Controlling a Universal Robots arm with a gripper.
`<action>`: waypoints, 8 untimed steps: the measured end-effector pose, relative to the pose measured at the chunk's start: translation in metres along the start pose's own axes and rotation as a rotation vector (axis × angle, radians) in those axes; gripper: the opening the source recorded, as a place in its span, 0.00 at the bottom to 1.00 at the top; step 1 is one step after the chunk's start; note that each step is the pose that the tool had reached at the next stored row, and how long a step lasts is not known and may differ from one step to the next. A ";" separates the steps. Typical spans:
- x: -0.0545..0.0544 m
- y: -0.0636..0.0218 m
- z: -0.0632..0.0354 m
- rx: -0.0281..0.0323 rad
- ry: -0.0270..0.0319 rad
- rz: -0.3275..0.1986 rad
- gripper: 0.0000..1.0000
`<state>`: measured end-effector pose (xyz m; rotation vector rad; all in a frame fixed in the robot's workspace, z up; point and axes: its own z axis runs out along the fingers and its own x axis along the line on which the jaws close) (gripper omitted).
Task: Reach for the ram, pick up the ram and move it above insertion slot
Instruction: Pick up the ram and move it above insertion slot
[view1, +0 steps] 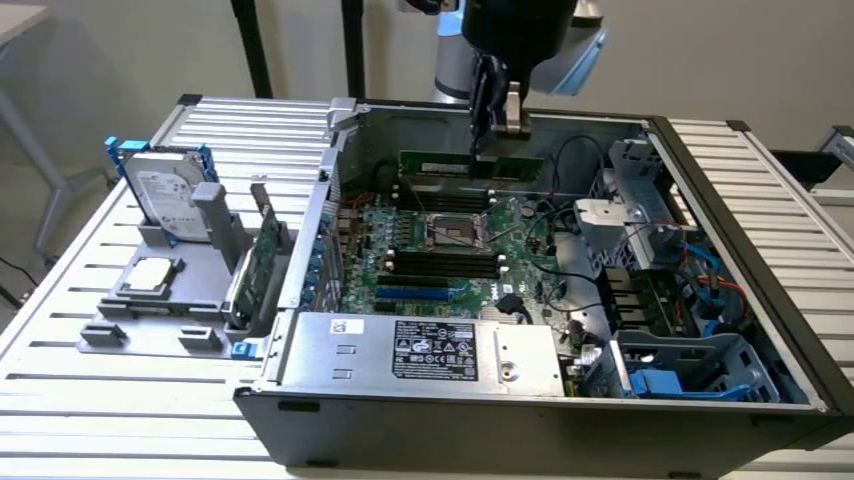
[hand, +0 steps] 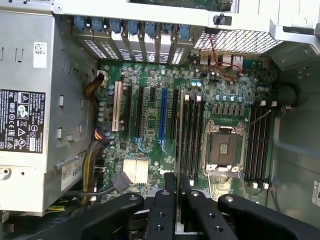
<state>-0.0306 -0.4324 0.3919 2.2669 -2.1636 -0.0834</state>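
- Grey metal computer case lies open on the slatted white desk, and it is the biggest thing here.
- Green motherboard sits flat inside the case, with long black slots beside the square silver chip socket.
- Black robot hand hangs low over the far side of the board.
- Long thin green ram stick is pinched between the narrow fingers, lifted off the board, standing on its edge.
- Picking up looks done; the carry to above the slot is the step in hand.
- Lining up will need the stick level and right along a slot.
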 end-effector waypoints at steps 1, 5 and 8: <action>0.000 -0.0001 -0.0001 0.0000 0.0002 0.000 0.14; 0.000 0.0000 0.0000 0.0001 0.0001 0.000 0.14; 0.000 0.0000 0.0000 0.0001 0.0000 0.000 0.14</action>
